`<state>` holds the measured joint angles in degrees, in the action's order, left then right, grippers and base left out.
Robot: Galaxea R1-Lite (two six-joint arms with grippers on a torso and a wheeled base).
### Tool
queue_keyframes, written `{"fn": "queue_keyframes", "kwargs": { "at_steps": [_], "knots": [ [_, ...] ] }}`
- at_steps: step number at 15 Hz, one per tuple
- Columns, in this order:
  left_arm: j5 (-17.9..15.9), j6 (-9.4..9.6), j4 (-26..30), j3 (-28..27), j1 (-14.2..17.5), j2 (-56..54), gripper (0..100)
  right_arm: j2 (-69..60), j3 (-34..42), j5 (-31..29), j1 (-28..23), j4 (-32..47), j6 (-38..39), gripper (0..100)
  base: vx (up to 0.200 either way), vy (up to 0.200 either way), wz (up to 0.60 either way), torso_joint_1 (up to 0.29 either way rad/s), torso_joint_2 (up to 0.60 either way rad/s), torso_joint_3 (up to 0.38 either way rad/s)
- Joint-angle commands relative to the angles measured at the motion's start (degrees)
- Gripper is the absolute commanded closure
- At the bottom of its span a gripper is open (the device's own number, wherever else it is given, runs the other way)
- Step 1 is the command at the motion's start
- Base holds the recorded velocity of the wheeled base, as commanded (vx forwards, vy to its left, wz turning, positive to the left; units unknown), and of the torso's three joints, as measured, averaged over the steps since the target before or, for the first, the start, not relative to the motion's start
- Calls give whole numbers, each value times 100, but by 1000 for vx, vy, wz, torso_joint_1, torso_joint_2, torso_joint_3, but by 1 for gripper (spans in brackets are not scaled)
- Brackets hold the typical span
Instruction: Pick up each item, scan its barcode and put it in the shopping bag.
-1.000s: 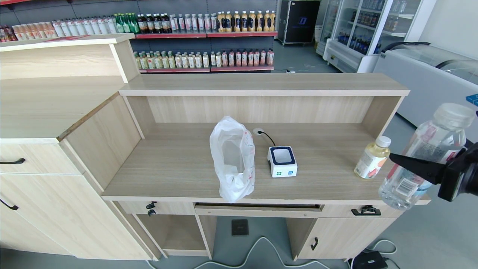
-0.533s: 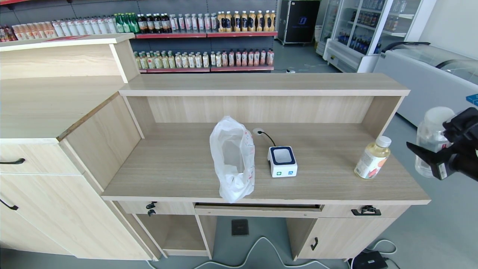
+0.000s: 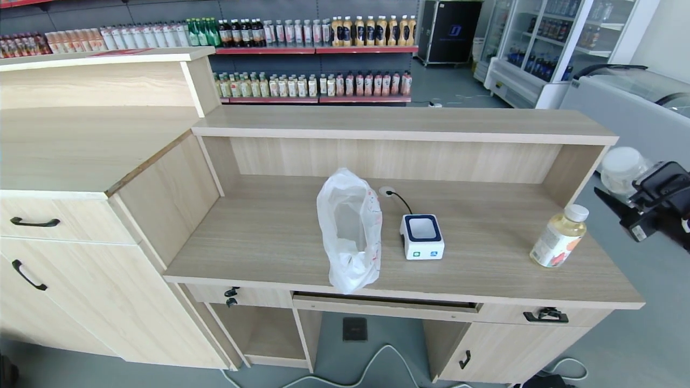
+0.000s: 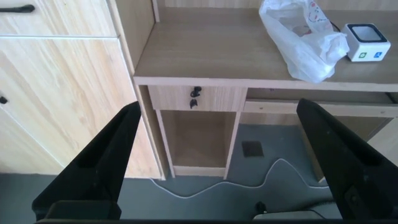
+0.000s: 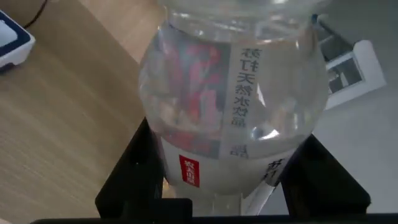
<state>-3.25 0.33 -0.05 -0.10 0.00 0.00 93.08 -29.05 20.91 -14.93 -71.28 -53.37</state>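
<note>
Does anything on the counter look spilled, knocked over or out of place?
Nothing stands out. The juice bottle stands upright, the scanner sits flat beside the open bag, and the right gripper holds the water bottle off the right end of the counter.

The clear plastic water bottle [image 5: 233, 106] wears a wrap label: a column of dark characters on its pale part, red print beside it, and lower down a small red patch with white characters. The small yellow juice bottle [image 3: 558, 237] on the desk [image 3: 269, 237] has a white label with orange print, too small to read. The white square scanner [image 3: 422, 237] bears a green and a blue square sign on its front. Red marks on the white plastic shopping bag [image 3: 350, 237] cannot be made out.
</note>
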Motion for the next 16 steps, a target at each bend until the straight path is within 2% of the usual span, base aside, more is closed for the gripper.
{"fn": "queue_keyframes", "kwargs": {
  "at_steps": [1,3,5,7,9,10,16],
  "knots": [
    [0,2,-4,1,0,9,0,431,-13,177,34,-299,-156,100,0,0,600,-2,7,-2],
    [0,2,-4,1,0,9,0,914,-136,458,201,-984,-490,100,0,0,600,2,5,2],
    [0,2,-4,1,0,9,0,1275,-206,792,280,-1134,-727,100,0,0,600,-2,2,2],
    [0,2,-4,1,0,9,0,1723,-444,915,395,-1143,-859,100,0,0,0,0,0,0],
    [0,2,-4,1,0,9,0,2180,-883,1425,439,-1143,-798,100,0,0,0,0,0,0],
    [0,2,-4,1,0,9,0,2329,-1041,1495,439,-1160,-807,100,0,0,0,0,0,0],
    [0,2,-4,1,0,9,0,3059,-1463,1504,456,-1503,-727,100,0,0,0,0,0,0]
  ]
}}
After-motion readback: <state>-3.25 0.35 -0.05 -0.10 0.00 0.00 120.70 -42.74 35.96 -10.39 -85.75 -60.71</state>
